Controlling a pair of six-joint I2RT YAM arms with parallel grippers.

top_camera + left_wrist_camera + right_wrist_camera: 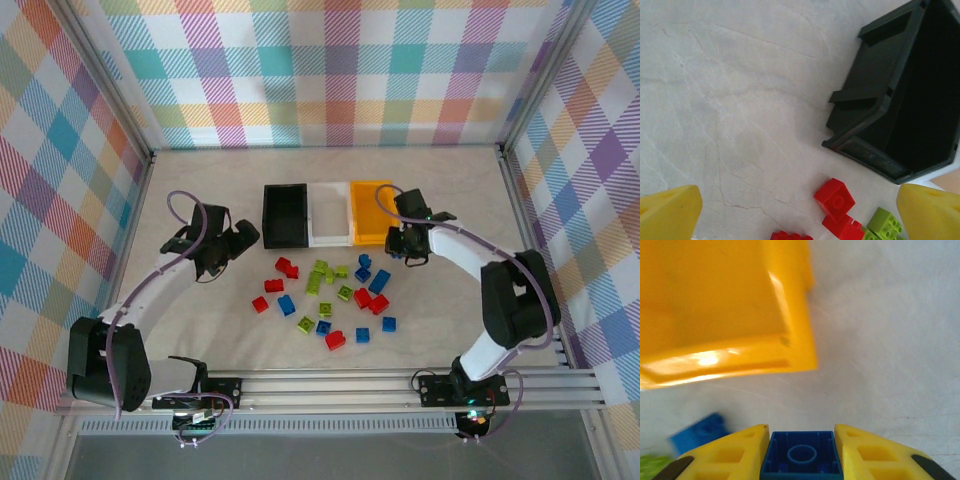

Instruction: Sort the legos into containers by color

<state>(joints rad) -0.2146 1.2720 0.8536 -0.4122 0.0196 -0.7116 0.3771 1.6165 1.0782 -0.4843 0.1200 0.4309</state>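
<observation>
Blue brick [801,456] in right pincer [801,447] — its lower edge out of frame

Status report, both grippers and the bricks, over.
Left gripper open, beside black bin. Right gripper shut on blue brick, near yellow bin. Other bricks loose on table. Path unblocked.

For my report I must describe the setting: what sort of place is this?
Probably a laboratory robot test cell: checked panels wall in a pale table, and aluminium rails at its near edge carry the left arm and the right arm.
</observation>
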